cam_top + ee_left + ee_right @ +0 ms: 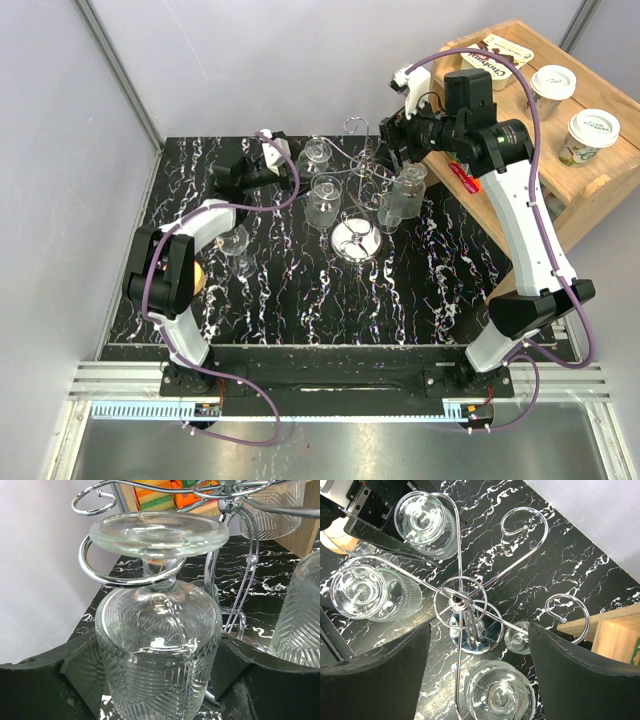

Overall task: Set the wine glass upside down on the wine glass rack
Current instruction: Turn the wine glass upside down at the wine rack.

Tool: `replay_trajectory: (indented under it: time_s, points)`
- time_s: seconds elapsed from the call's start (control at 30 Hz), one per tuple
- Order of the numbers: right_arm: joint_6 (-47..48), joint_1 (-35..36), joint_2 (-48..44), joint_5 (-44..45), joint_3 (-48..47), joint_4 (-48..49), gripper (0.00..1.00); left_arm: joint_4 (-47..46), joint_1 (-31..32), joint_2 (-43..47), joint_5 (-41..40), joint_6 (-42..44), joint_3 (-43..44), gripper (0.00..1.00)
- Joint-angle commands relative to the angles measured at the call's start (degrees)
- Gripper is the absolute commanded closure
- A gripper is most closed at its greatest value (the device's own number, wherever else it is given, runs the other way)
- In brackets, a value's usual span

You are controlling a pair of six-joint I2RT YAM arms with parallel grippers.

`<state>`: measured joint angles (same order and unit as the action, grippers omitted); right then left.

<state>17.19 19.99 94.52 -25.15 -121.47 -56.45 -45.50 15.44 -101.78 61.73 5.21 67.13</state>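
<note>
Two slim arms in white shells with black joint housings, the left arm [205,222] and right arm [525,225], each trail a looping purple cable [531,110] back from matte black, wedge-shaped fingers [375,680].

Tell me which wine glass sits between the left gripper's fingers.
The wine glass at the rack's back-left scroll; dark fingers flank its bowl, others hang farther off.

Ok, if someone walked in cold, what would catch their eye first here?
The shiny chrome wine glass rack at the middle of the black marbled table, patterned glasses hanging upside down from its curled arms. In the left wrist view one wine glass fills the frame, stem through a ring, bowl between the jaws of the left gripper. Paper cups sit on a wooden stand at right.
</note>
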Motion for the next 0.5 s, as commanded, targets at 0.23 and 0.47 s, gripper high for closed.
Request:
replay_trajectory:
  time_s: [0.23, 0.47]
  points:
    - [1.1, 0.1, -3.0, -1.0, 1.1, 0.5, 0.16, 14.2, 0.6, 2.8, -4.4, 8.8, 3.5, 0.13]
    - [1.7, 0.1, -5.0, -1.1, 3.0, 0.5, 0.16, 25.7, 0.5, 5.8, -7.5, 14.4, 6.7, 0.01]
